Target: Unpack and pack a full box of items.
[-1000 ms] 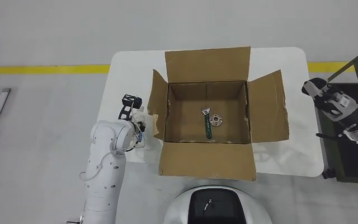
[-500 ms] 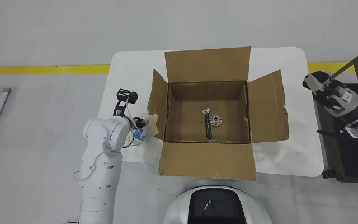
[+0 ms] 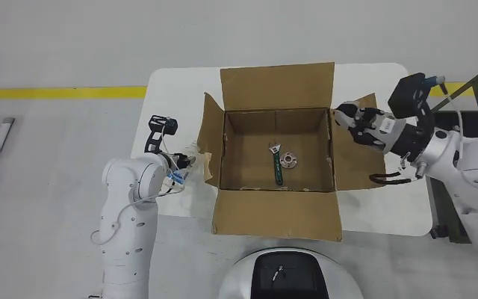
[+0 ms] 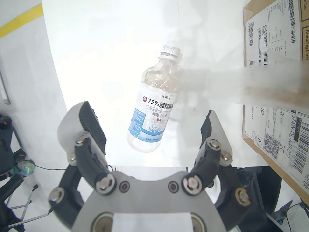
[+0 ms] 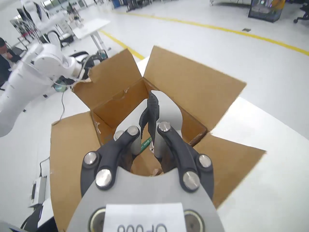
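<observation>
Cardboard box (image 3: pixel 276 86) holds wrench (image 3: pixel 278 170), metal ring (image 3: pixel 285 157) | left jaws spread above bottle (image 4: pixel 154 102) | right jaws pressed together

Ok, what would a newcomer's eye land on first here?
The open cardboard box on the white table, with a green-handled wrench and a metal ring on its floor. Next, the clear bottle lying on the table beside the box's left flap, below the open left hand. The shut right hand hangs over the box's right side.
</observation>
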`<control>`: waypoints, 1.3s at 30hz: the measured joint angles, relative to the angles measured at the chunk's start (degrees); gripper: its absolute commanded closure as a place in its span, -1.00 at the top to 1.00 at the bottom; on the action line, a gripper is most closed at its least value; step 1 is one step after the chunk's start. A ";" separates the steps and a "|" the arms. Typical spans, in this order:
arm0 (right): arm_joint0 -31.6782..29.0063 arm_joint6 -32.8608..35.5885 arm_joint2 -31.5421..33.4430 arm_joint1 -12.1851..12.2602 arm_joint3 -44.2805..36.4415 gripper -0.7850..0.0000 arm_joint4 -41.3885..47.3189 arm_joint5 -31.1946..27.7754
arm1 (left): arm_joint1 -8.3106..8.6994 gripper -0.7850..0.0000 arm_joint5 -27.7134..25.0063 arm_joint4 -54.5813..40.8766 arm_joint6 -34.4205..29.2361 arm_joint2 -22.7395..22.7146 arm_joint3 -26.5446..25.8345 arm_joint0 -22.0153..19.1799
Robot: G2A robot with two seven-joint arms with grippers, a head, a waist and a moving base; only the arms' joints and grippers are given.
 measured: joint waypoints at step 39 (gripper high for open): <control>14.29 20.98 -26.30 -3.97 -3.18 -1.00 -23.86 37.00 | 0.00 1.00 0.00 0.00 0.00 0.00 0.00 0.00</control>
